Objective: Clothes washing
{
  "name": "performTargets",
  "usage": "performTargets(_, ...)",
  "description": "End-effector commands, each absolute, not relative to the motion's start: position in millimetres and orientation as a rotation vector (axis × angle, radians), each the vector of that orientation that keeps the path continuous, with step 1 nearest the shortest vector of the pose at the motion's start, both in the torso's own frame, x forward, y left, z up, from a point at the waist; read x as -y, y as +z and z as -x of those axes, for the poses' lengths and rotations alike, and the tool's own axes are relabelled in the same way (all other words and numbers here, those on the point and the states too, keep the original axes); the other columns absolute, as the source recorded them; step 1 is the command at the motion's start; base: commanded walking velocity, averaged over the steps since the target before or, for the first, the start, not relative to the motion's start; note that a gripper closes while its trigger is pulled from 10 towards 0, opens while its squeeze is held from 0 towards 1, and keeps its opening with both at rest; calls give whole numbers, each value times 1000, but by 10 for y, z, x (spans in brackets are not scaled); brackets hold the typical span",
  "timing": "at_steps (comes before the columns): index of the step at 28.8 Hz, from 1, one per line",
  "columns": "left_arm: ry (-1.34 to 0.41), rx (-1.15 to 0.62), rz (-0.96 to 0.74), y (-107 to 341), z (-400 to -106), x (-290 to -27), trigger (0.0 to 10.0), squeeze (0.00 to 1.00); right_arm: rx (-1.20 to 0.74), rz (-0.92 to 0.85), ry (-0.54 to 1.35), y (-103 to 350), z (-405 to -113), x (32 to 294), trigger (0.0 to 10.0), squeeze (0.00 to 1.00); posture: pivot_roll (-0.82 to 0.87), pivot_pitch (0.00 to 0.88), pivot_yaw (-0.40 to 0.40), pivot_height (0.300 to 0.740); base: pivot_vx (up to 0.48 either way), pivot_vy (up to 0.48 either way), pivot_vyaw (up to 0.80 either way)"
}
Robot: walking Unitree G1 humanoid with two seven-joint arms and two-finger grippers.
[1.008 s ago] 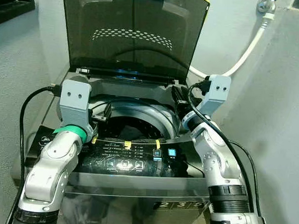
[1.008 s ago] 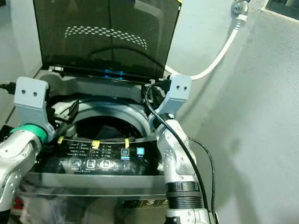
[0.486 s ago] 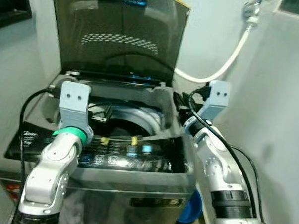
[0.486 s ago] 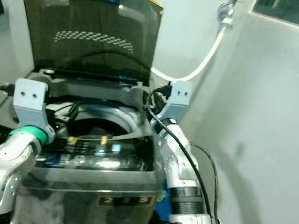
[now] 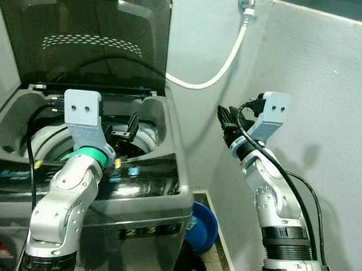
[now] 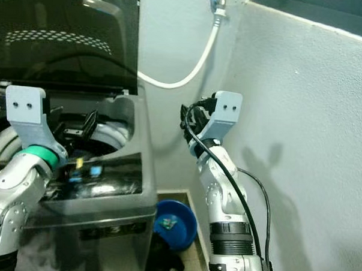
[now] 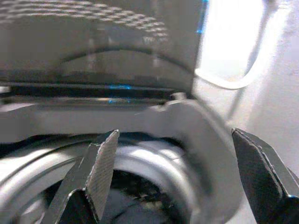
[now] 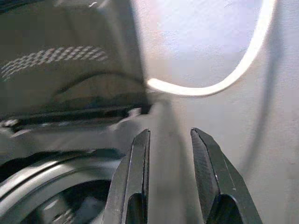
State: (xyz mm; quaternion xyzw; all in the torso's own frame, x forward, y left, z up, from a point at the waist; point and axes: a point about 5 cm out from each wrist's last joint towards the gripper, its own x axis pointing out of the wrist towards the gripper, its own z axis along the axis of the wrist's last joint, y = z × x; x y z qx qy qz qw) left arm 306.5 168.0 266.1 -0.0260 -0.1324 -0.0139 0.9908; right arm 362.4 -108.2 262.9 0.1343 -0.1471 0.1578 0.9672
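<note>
1. Swinging rightward, the head camera now puts the grey top-loading washing machine point(image 5: 76, 185) at the left of the view, with grey wall and a blue plastic basin point(image 5: 202, 223) on the floor beside it.
2. Its smoked dark lid point(image 5: 83, 35) stands open; dark laundry point(image 7: 135, 196) lies in the drum.
3. Left end effector point(image 5: 126, 128) hovers over the drum opening, fingers spread wide, holding nothing.
4. Right end effector point(image 8: 170, 177) is raised beside the machine near the white hose point(image 5: 220, 65), fingers narrowly apart, empty.
5. Judging by this, loading looks finished and the robot seems to be turning away.
6. Readable writing: "2 3 5" on the front panel; the control labels are too blurred.
</note>
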Motion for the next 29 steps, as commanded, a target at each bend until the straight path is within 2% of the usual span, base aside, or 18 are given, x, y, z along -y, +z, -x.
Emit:
performTargets(1, -13, 280, 42, 2679, -3053, -1706, 10000, 0, 289, -266, 346, 2634, -3618, 1003, 10000, 0, 128, 2, -43, 740, 0, 0, 0)
performTargets(15, -5, 240, -13, 2601, -3068, -1731, 10000, 0, 284, -261, 351, 2622, -3627, 993, 10000, 0, 129, 0, -40, 740, 0, 0, 0)
performTargets(18, -7, 236, -29, 2588, -3076, -1728, 10000, 0, 298, -197, 344, 2637, -3627, 1003, 10000, 0, 128, 0, -38, 740, 0, 0, 0)
performTargets(29, -11, 203, -72, 2524, -3092, -1707, 10000, 0, 305, -145, 309, 2640, -3644, 1034, 10000, 0, 127, 0, -31, 740, 0, 0, 800)
